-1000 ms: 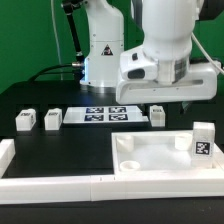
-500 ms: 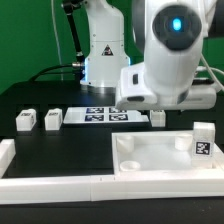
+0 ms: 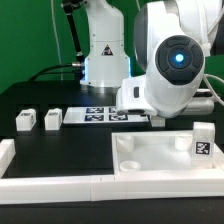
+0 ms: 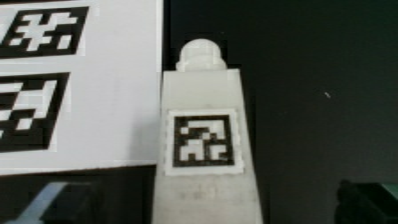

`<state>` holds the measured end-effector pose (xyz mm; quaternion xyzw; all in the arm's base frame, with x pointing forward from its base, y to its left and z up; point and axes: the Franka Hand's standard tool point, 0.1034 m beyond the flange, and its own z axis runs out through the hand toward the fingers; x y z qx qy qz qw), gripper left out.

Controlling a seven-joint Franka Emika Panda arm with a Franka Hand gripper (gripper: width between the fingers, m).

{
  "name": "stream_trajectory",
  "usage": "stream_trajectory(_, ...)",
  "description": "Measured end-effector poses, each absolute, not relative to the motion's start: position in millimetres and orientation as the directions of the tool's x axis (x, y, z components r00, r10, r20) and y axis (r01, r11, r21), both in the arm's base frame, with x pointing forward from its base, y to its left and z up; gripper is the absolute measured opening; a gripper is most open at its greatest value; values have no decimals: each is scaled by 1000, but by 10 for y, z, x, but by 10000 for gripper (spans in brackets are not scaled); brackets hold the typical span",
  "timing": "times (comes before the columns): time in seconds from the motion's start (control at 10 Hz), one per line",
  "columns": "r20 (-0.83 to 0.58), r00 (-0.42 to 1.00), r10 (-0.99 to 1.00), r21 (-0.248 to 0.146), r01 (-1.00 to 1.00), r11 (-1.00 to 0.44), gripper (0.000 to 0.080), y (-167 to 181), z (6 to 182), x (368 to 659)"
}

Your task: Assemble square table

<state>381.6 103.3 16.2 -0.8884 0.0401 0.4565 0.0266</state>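
Note:
The white square tabletop point(image 3: 150, 158) lies rim up at the front of the exterior view's right. One tagged leg point(image 3: 203, 140) stands on its right corner. Two leg blocks point(image 3: 25, 121) point(image 3: 53, 119) stand on the black table at the exterior view's left. A fourth leg point(image 4: 203, 130) lies beside the marker board point(image 4: 71, 90), its tag facing the wrist camera. My gripper point(image 4: 199, 205) is open just above this leg, with a dark finger point(image 4: 368, 200) on each side of it and not touching it. In the exterior view the arm's wrist housing point(image 3: 172, 70) hides part of this leg and the fingers.
The marker board point(image 3: 98, 115) lies behind the tabletop. White border rails point(image 3: 50, 185) run along the table's front and left edges. The robot's base point(image 3: 100, 50) stands at the back.
The wrist has turned and dropped lower over the leg beside the marker board, which it now partly hides in the exterior view. The parts have not moved.

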Motion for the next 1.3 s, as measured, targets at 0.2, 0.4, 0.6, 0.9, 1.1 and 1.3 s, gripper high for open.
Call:
stream_trajectory(0.2, -791, 610, -43, -12, -85, -996, 649, 1078, 58, 3617)
stream_trajectory(0.4, -792, 609, -46, -11, -89, -996, 503, 1063, 56, 3632)
stream_trajectory(0.6, -793, 608, -46, -11, -89, -996, 287, 1061, 53, 3627)
stream_trajectory(0.9, -793, 608, -46, -11, -90, -996, 288, 1060, 53, 3627)
stream_trajectory(1.1, -793, 608, -46, -11, -90, -996, 288, 1059, 53, 3627)
stream_trajectory(1.3, -790, 612, -48, -12, -93, -996, 288, 1047, 74, 3664)
